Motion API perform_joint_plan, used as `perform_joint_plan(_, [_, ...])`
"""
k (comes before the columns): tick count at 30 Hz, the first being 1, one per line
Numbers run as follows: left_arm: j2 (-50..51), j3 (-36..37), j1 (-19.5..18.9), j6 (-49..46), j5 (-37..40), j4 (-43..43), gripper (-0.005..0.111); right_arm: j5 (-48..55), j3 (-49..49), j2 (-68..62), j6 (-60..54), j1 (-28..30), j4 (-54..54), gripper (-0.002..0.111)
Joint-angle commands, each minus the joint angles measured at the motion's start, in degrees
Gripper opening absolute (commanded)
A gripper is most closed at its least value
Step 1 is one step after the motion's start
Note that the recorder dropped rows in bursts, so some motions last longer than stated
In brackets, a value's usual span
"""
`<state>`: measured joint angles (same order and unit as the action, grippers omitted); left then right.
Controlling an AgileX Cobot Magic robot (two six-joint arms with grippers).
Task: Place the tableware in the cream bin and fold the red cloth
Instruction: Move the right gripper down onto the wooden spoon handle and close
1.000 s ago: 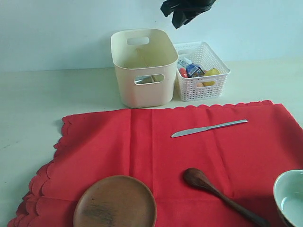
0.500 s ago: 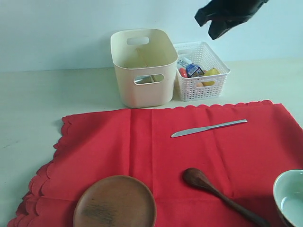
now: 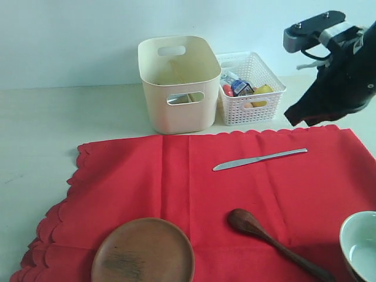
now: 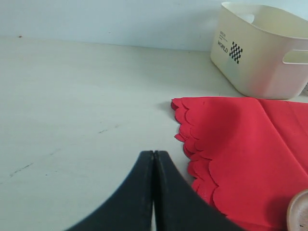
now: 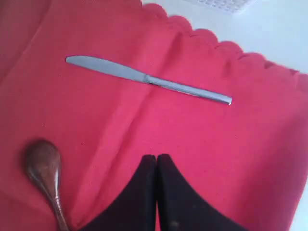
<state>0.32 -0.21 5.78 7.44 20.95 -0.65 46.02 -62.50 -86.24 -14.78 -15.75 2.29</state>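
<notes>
The red cloth (image 3: 194, 200) lies spread flat on the table. On it rest a silver knife (image 3: 258, 159), a dark wooden spoon (image 3: 270, 242), a round wooden plate (image 3: 143, 252) and, at the lower right edge, a pale bowl (image 3: 359, 249). The cream bin (image 3: 178, 82) stands behind the cloth. My right gripper (image 3: 295, 117) hangs shut and empty above the cloth's far right corner; its wrist view shows the knife (image 5: 144, 78) and spoon (image 5: 45, 171) below its tips (image 5: 156, 158). My left gripper (image 4: 153, 154) is shut and empty over bare table beside the cloth's scalloped edge (image 4: 192, 144).
A white lattice basket (image 3: 249, 88) with toy foods and a small carton stands to the right of the cream bin. A pale wall runs behind both. Bare pale table (image 3: 53, 129) stretches to the left of the cloth.
My right arm has swung from above the bins down and to the right, coming over the cloth's far right corner. The objects on the cloth have not moved.
</notes>
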Motion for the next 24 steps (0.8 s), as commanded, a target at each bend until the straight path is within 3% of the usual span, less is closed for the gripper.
perform_joint_plan(1, [-0.32, 0.21, -0.16, 0.11, -0.43, -0.10, 0.000, -3.50, 3.33, -0.01, -1.12, 0.18, 5.41, 0.000])
perform_joint_plan(7, [-0.32, 0.21, -0.16, 0.11, -0.43, -0.10, 0.000, -2.72, 4.42, -3.33, -8.73, 0.06, 15.69, 0.000])
perform_joint_plan(11, [-0.32, 0.21, -0.16, 0.11, -0.43, -0.10, 0.000, 1.18, 4.42, -6.57, -20.97, -0.28, 22.84, 0.001])
perform_joint_plan(16, [-0.32, 0.21, -0.16, 0.11, -0.43, -0.10, 0.000, 4.63, 4.42, -10.58, -30.57, -2.56, 24.39, 0.017])
perform_joint_plan(21, [-0.32, 0.21, -0.16, 0.11, -0.43, -0.10, 0.000, 5.95, 4.42, -14.17, -31.51, -5.85, 18.87, 0.035])
perform_joint_plan(24, [-0.32, 0.21, -0.16, 0.11, -0.43, -0.10, 0.000, 6.10, 4.42, -16.15, -29.15, -7.84, 14.20, 0.039])
